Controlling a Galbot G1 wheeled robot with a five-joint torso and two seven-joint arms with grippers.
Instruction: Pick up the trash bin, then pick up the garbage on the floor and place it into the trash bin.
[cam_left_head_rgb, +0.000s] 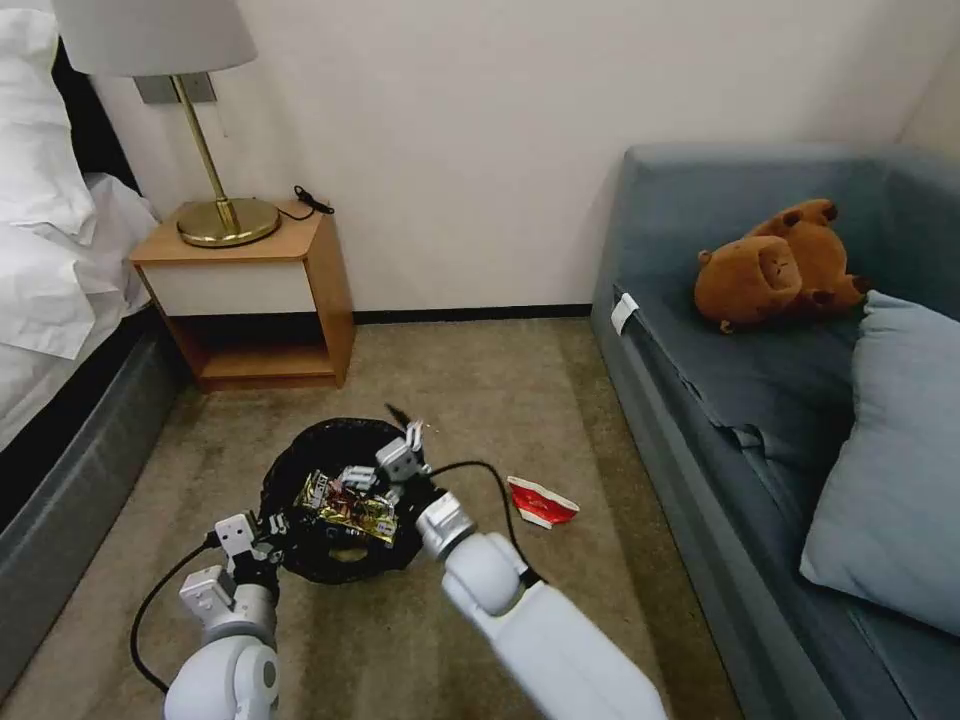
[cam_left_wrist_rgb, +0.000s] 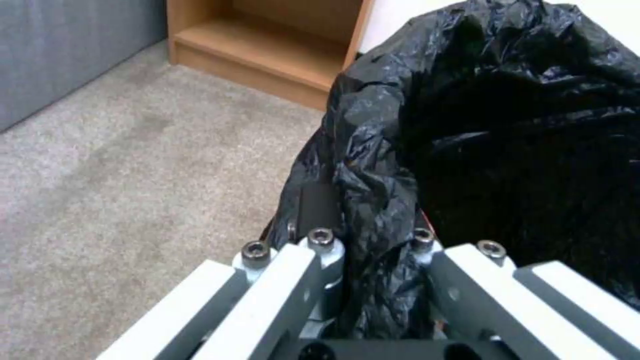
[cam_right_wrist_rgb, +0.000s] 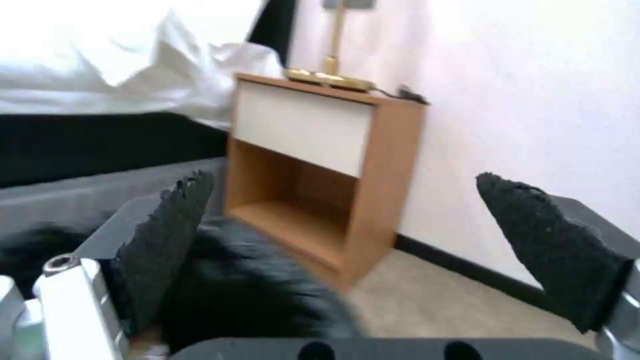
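Observation:
The trash bin (cam_left_head_rgb: 300, 470), lined with a crinkly black bag, sits low in front of me over the carpet. My left gripper (cam_left_head_rgb: 270, 525) is shut on its near-left rim; in the left wrist view the left gripper (cam_left_wrist_rgb: 373, 245) pinches the folded bag of the trash bin (cam_left_wrist_rgb: 507, 125). A gold-brown snack wrapper (cam_left_head_rgb: 350, 508) lies inside the bin. My right gripper (cam_left_head_rgb: 405, 428) hovers over the bin's right side, open and holding nothing, its black pads (cam_right_wrist_rgb: 167, 235) wide apart. A flattened red-and-white paper cup (cam_left_head_rgb: 540, 500) lies on the floor to the right of the bin.
A wooden nightstand (cam_left_head_rgb: 260, 300) with a brass lamp (cam_left_head_rgb: 215, 215) stands against the wall beyond the bin. A bed (cam_left_head_rgb: 50, 300) runs along the left. A blue sofa (cam_left_head_rgb: 700, 400) with a brown plush toy (cam_left_head_rgb: 775, 265) and a cushion (cam_left_head_rgb: 890, 470) lines the right.

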